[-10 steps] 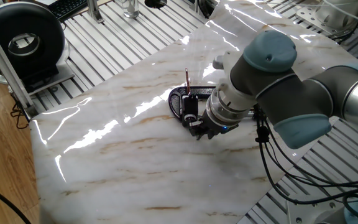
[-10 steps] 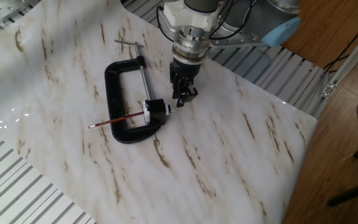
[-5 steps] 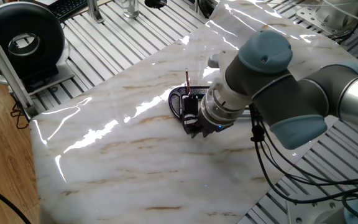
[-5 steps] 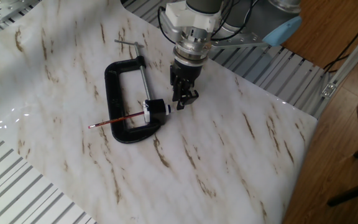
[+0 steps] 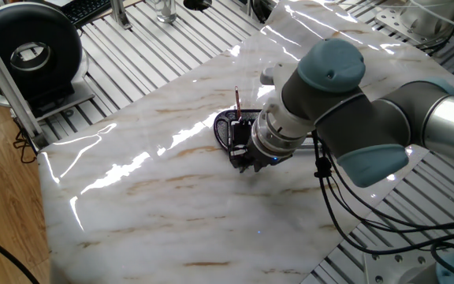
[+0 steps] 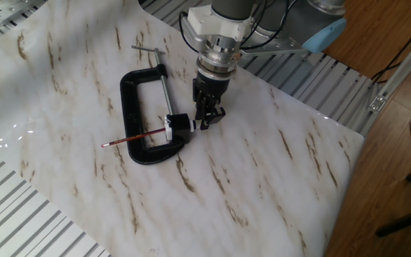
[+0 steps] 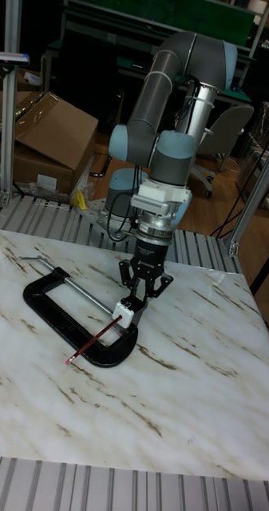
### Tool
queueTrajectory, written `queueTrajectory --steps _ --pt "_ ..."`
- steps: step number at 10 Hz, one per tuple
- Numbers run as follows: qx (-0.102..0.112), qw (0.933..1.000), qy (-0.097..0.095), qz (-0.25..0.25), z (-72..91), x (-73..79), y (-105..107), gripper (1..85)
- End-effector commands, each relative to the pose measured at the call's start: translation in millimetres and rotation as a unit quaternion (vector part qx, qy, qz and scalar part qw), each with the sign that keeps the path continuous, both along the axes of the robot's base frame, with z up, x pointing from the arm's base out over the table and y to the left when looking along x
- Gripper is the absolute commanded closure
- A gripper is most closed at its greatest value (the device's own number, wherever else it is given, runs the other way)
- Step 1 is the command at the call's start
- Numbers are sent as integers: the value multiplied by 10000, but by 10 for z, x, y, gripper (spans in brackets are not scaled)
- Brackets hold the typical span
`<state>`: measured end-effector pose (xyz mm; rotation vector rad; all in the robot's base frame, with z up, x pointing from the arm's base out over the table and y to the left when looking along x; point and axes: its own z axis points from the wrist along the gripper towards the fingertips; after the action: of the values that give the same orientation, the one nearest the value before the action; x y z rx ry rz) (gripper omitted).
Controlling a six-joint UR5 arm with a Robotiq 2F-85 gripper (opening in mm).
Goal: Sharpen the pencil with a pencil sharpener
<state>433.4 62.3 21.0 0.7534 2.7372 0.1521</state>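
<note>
Pencil (image 6: 130, 138) sticks out above the marble counter (image 6: 262, 185), its far end stuck in the pencil sharpener (image 6: 178, 125), which rests on the lower jaw of the black C-clamp (image 6: 135, 114) just beside the claw (image 6: 204, 118). The arm reaches down with the wrist nearly vertical, the claw's fingers (image 7: 126, 277) parted and low at the sharpener's end away from the pencil. Against a second ago, the claw has edged closer to the sharpener, while pencil, sharpener and clamp lie unmoved.
</note>
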Motion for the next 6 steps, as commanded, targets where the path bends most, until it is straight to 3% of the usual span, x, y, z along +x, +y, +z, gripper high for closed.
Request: queueTrajectory --steps 1,6 --pt "55 10000 -19 -38 -30 29 4 493" --pt "-14 10000 -34 -38 -114 25 -30 500"
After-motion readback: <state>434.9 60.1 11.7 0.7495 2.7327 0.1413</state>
